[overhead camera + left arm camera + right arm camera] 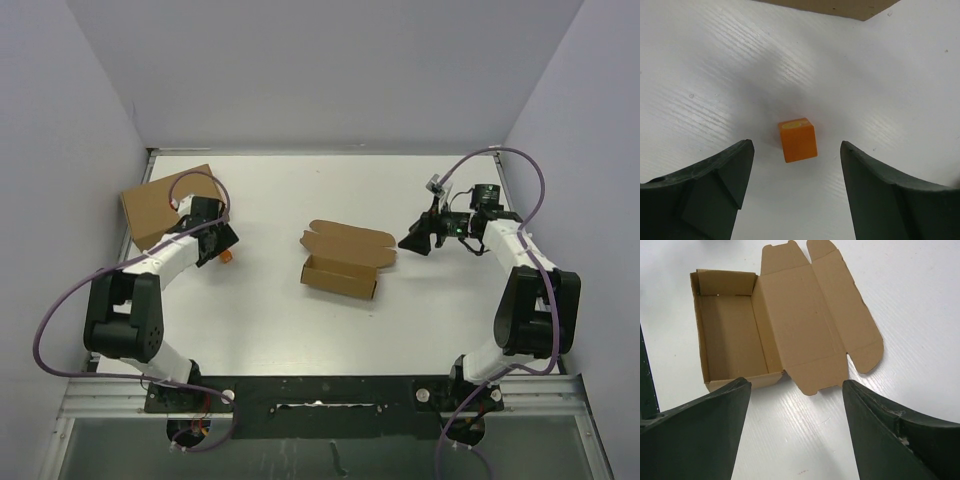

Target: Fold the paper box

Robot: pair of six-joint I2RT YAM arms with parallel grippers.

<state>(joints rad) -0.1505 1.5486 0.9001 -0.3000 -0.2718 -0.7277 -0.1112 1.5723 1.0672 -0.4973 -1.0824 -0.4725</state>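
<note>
Overhead and wrist views of a two-arm bench. The task object, a brown die-cut cardboard mailer box (343,262), lies near the middle of the white table (300,330), close beside the right gripper and well apart from the left arm. Its tray portion is already formed, with the low walls standing upright, while the lid panel and its rounded side tabs lie open and flat on the table on the far side of the tray. In the right wrist view the same box (785,325) appears with the tray at left and the unfolded lid at right. The right gripper (407,243) hovers to the right of the box and points towards it. Its dark fingers (900,435) are spread wide, with nothing between them and no contact with the cardboard, as the gap at the right gripper (796,384) shows. The left gripper (222,250) is at the left side of the table, just beside a larger plain brown cardboard box (160,205), one edge of which crosses the top of the left wrist view (840,6). The left gripper (796,146) is likewise spread wide. Its fingers (715,190) flank a tiny orange cube (798,140) that rests on the table, with clear space on either side, so that neither finger touches it. The cube also shows in the overhead view (227,257), at the fingertips.
</note>
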